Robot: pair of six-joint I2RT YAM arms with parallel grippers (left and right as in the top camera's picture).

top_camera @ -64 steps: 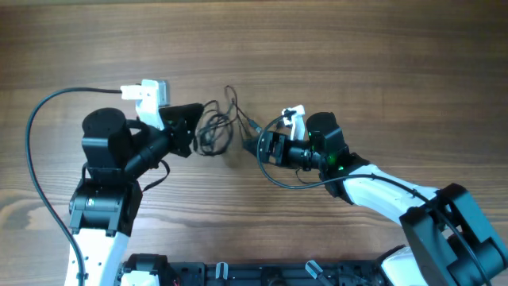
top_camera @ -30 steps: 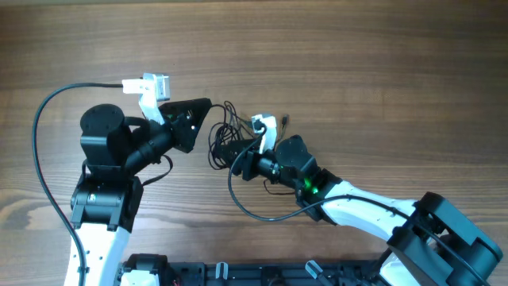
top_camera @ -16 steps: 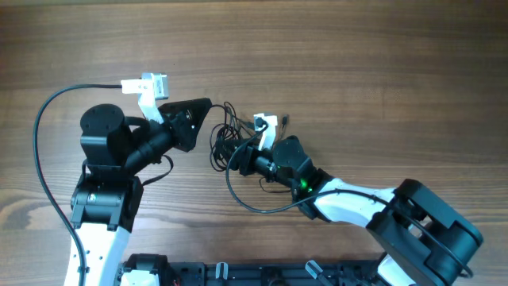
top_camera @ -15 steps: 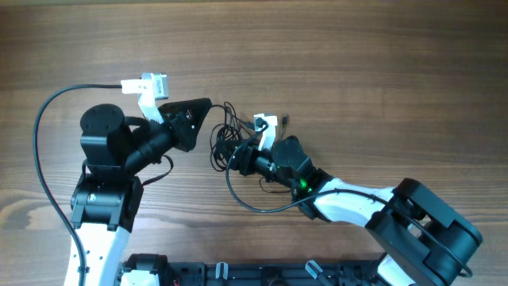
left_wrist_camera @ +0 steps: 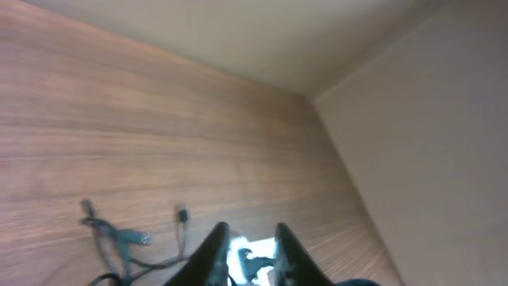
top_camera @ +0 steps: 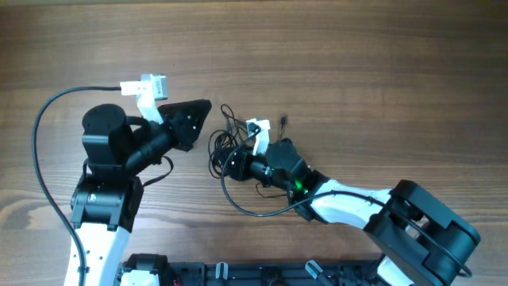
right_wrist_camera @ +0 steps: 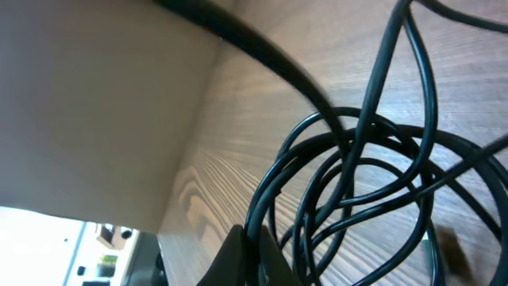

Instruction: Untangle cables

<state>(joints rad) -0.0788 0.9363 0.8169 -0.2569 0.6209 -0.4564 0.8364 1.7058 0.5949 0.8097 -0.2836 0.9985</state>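
— How are the arms sitting?

— The left arm is reaching up and toward the middle of the counter [top_camera: 357,63], and the left hand [top_camera: 202,107] is pointing at the cables [top_camera: 221,141] from just beside them without touching. Its wrist view is showing the two fingers [left_wrist_camera: 216,242] standing apart with nothing between them.

— And the other one?

— The right arm is stretching low across from the robot's right, with the right hand [top_camera: 229,160] pushing into the near edge of the tangle. Its fingers [right_wrist_camera: 248,245] are pressing tight together right where the loops are meeting them. They are holding the cables there.

— What are the cables looking like?

— Thin and black, held up off the wood by the right hand's fingers as several overlapping loops, loosely wound.

— Which way are they running?

— The coil is hanging nearest the right hand, and loose strands are trailing from it toward the far side of the counter. So the long axis is running roughly away from the robot. A small plug [top_camera: 283,121] is lying off to the robot's right of the bundle, near the right wrist.
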